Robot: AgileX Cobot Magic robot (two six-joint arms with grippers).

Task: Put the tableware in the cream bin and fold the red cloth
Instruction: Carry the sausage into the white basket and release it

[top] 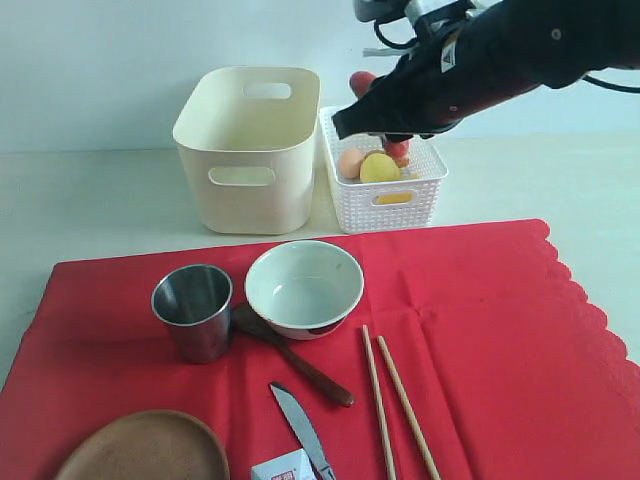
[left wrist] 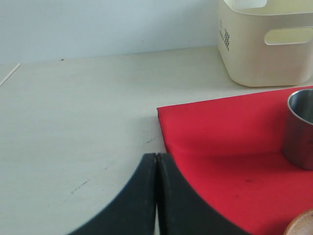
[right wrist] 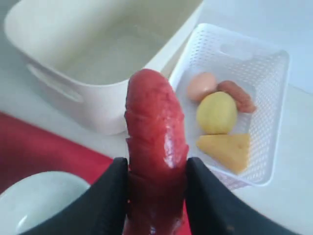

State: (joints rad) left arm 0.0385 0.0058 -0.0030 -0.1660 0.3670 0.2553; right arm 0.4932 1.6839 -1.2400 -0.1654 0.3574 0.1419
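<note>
tabletop [top: 100,190], cream bin [top: 247,150] near right tool [right wrist: 156,164] gripping sausage [right wrist: 154,122]

Table [top: 90,190]: pale, matt top. Directly on it: cream bin [top: 245,150], at the back; white lattice basket [top: 385,205], just beside the bin; red cloth [top: 480,330], spread flat in front (scalloped right edge).

light: bright, even | shadows: soft | blur: right fingers [right wrist: 102,205], sausage [right wrist: 155,142] close-up

basket [top: 370,212]: egg [top: 349,162], potato [right wrist: 216,112], cheese [right wrist: 226,149], sausage [right wrist: 237,96] | second sausage [right wrist: 155,132] aloft | carton [top: 283,468] cropped
</note>
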